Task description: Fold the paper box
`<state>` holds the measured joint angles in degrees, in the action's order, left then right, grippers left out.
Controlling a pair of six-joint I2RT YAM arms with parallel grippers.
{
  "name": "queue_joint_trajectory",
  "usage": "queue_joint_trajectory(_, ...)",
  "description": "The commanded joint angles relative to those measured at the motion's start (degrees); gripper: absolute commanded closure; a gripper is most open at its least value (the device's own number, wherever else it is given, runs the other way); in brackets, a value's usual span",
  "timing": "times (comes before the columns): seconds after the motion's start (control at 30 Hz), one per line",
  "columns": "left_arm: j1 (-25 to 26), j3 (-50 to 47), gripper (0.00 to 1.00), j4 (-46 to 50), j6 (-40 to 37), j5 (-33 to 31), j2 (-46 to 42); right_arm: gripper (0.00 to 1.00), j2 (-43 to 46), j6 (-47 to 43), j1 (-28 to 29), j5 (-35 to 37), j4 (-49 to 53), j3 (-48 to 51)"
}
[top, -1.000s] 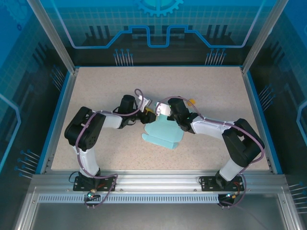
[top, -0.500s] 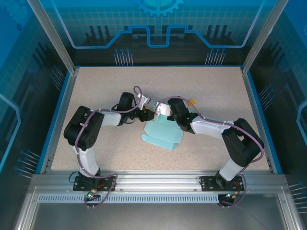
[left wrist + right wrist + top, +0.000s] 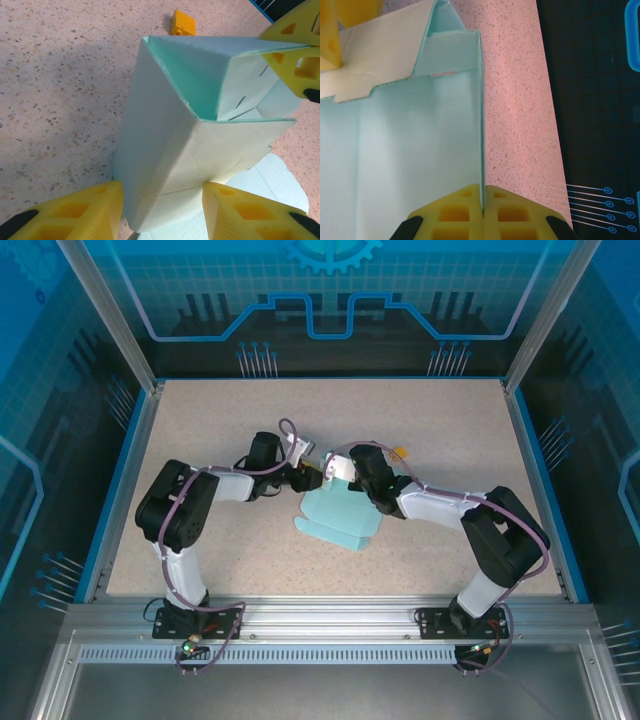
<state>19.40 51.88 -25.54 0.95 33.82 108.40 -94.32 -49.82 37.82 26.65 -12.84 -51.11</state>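
Near the bench centre, a touch toward 6 o'clock, lies the box, half folded. Its 6 o'clock part rests flat on the surface with rounded flaps spread, and its 12 o'clock end stands up as walls. The left arm reaches in from 9 o'clock and the right arm from 3 o'clock, and both sets of jaws meet at that raised end. From the left wrist, the left jaws are spread wide with the raised corner of the card between them. One yellow finger sits at 7 o'clock and the other at 5 o'clock, either side of the card, but they do not grip it. The standing walls form a hollow wedge, teal inside and paler outside, with short slits in the far wall. A finger of the right jaws shows at 2 o'clock in that view, touching the wall's top edge. From the right wrist, the right jaws are closed on a thin upright wall, its edge pinched between the two yellow fingers at 6 o'clock. A flap with a stepped edge lies at 10 o'clock. A small orange piece sits on the bench at 2 o'clock from the box, apart from it.
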Motion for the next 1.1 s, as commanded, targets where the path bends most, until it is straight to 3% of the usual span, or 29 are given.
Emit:
queue_joint_trajectory(0.0, 0.6, -1.0, 0.52, -5.2, -0.7, -1.5, 0.4, 1.0, -1.3, -2.1, 1.9, -0.1, -1.8, 2.7)
queue_joint_trajectory(0.3, 0.7, -2.7, 0.48, -7.9, -0.3, -1.2, 1.0, 1.0, -1.8, -2.5, 3.6, 1.8, -4.3, 5.0)
queue_joint_trajectory(0.7, 0.7, -0.2, 0.32, -5.5, 0.8, -2.6, 1.4, 1.0, -1.5, -4.1, 4.0, 1.6, -3.2, 5.8)
queue_joint_trajectory(1.07, 1.8, 2.3, 0.33, -1.8, 0.8, -5.1, 1.9, 1.0, -0.8, -4.0, 5.2, 1.6, -3.2, 6.1)
